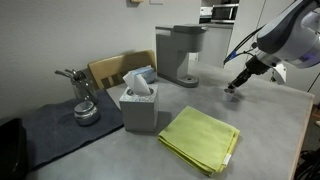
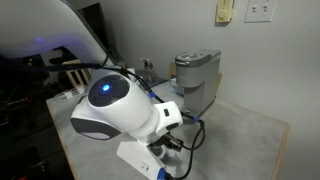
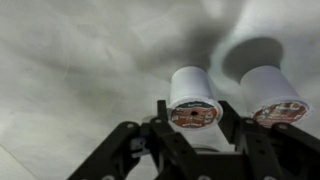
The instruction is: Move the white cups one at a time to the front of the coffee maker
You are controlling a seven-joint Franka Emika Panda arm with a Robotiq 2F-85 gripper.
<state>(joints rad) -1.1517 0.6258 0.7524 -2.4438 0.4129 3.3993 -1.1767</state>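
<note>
In the wrist view my gripper [image 3: 195, 114] is part open above a white cup [image 3: 192, 84], a small pod with a dark reddish top. A second white cup [image 3: 270, 98] stands just to the right of it on the grey table. In an exterior view the gripper [image 1: 233, 88] hangs low over the table to the right of the coffee maker [image 1: 180, 50], a tall grey machine. A small cup can be made out there. My arm blocks much of the table in an exterior view, where the coffee maker [image 2: 196, 80] shows behind it.
A grey tissue box [image 1: 139, 106] stands left of the coffee maker, and a yellow-green cloth [image 1: 200, 138] lies in front of it. A metal pot [image 1: 84, 100] sits on a dark cloth [image 1: 50, 130] at the left. A wooden chair back [image 1: 112, 70] rises behind the table.
</note>
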